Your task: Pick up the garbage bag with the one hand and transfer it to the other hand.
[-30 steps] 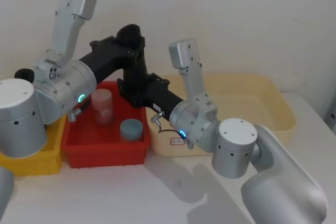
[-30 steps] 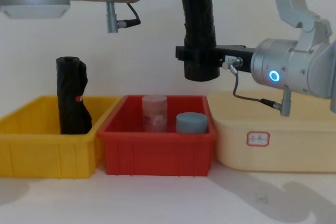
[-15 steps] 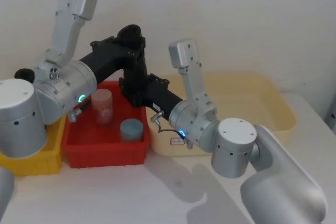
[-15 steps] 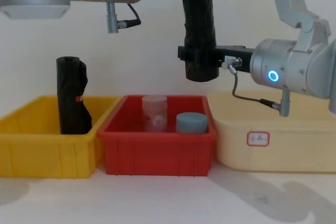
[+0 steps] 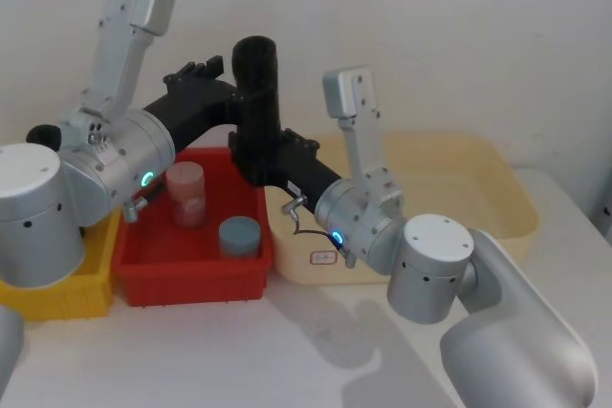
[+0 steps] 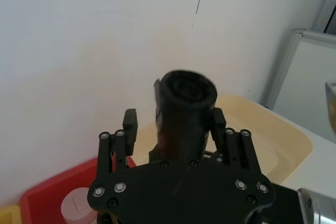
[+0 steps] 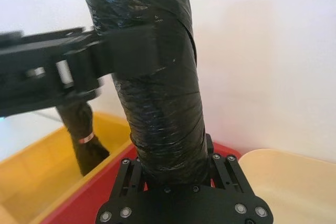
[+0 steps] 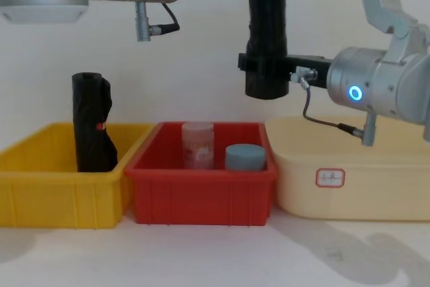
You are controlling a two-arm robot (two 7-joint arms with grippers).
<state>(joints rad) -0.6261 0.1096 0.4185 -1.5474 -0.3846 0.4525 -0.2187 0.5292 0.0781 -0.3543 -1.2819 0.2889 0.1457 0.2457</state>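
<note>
The garbage bag (image 8: 267, 31) is a black roll held upright in the air above the seam between the red and cream bins. My right gripper (image 8: 265, 72) is shut on its lower part, and the roll rises straight out of those fingers (image 7: 170, 169). My left gripper (image 6: 176, 121) straddles the roll's upper part and is open: one finger (image 6: 129, 124) stands clear of the bag (image 6: 186, 103), the other lies beside it. In the head view the bag (image 5: 256, 83) stands just right of the left gripper (image 5: 229, 88).
A second black roll (image 8: 91, 122) stands in the yellow bin (image 8: 40, 193) at the left. The red bin (image 8: 201, 196) holds a pinkish jar (image 8: 197, 144) and a blue-grey round lid (image 8: 245, 157). A cream tub (image 8: 349, 189) sits at the right.
The roll has shifted right and straightened to upright, carried by the right gripper. The left gripper's fingers have parted from it.
</note>
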